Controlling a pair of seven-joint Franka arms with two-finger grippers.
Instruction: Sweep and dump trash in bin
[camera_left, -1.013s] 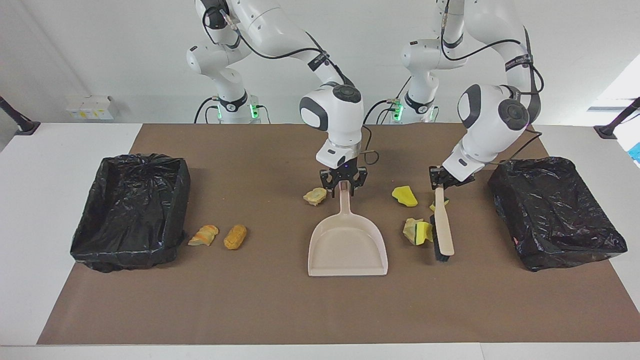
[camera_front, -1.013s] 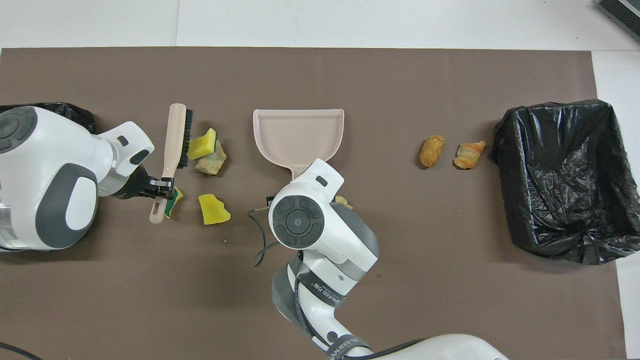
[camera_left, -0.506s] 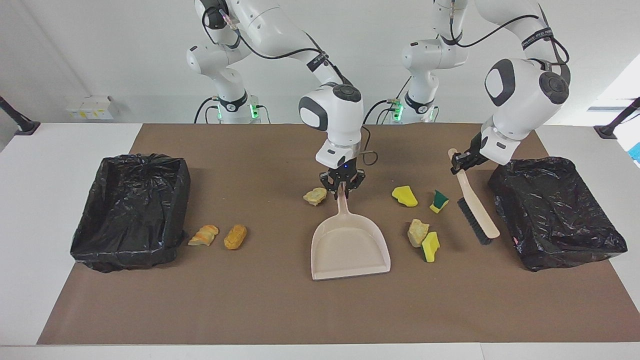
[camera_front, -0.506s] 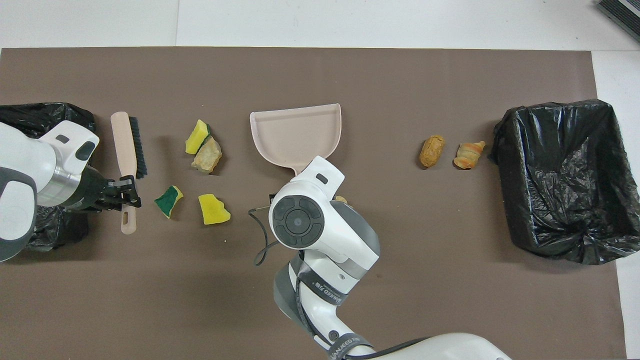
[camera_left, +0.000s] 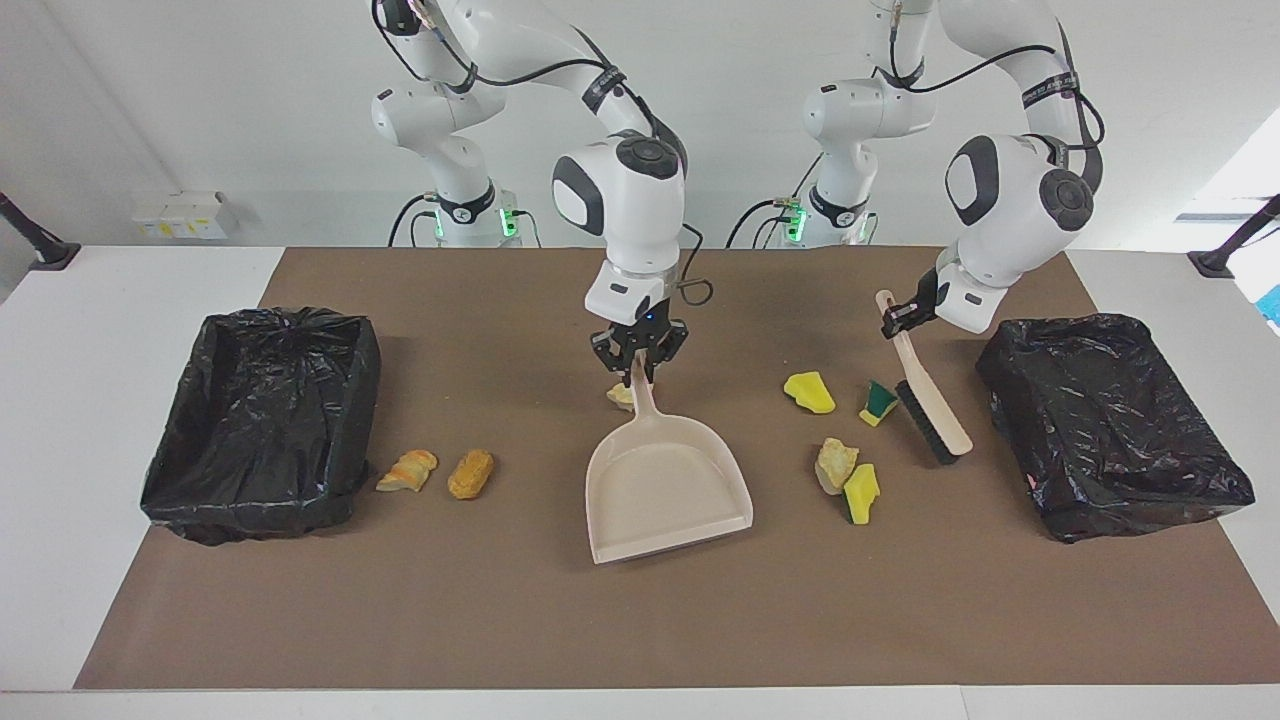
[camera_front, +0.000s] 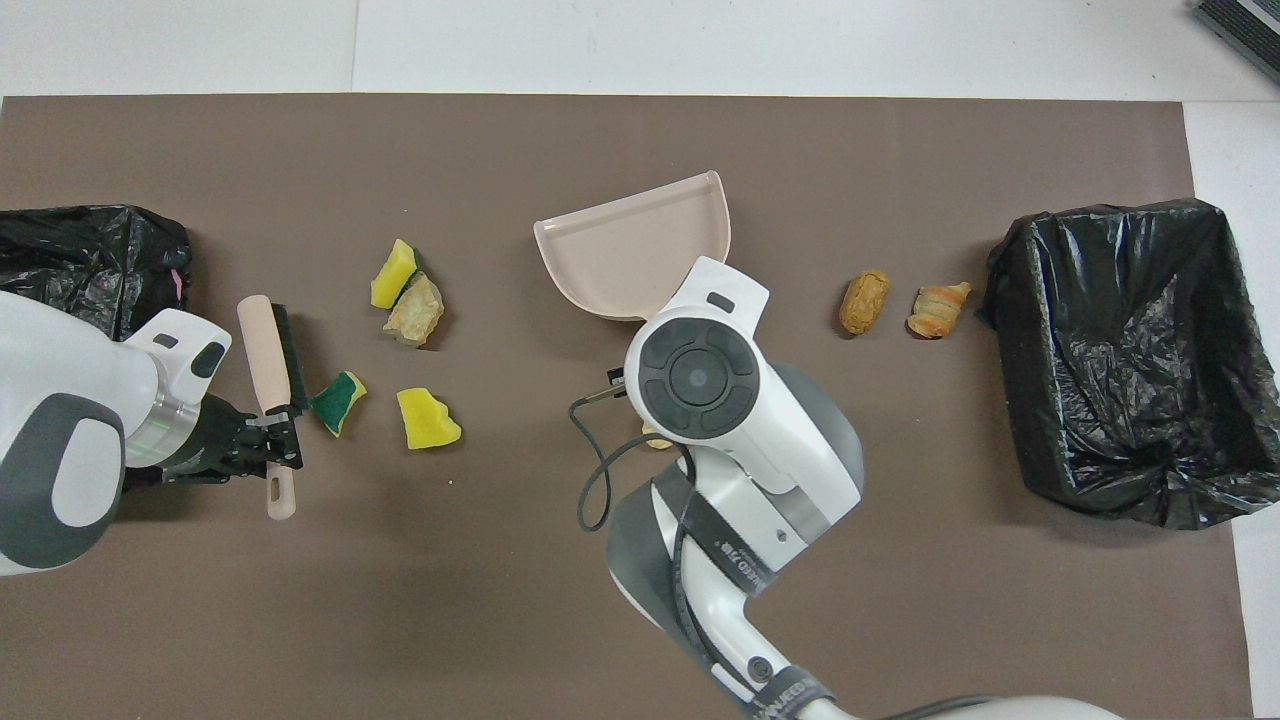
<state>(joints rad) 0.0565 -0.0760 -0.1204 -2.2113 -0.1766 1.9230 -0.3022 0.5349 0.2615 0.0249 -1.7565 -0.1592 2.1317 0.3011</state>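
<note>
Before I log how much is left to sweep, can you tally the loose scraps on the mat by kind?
Yellow or green-backed sponge pieces: 3
Tan, beige or orange foam chunks: 4
Total: 7, none yet in the dustpan or either bin.

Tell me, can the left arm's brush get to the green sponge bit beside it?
Probably yes. The left claw is shut on the brush, and the green sponge bit lies right beside the bristles with nothing between.
</note>
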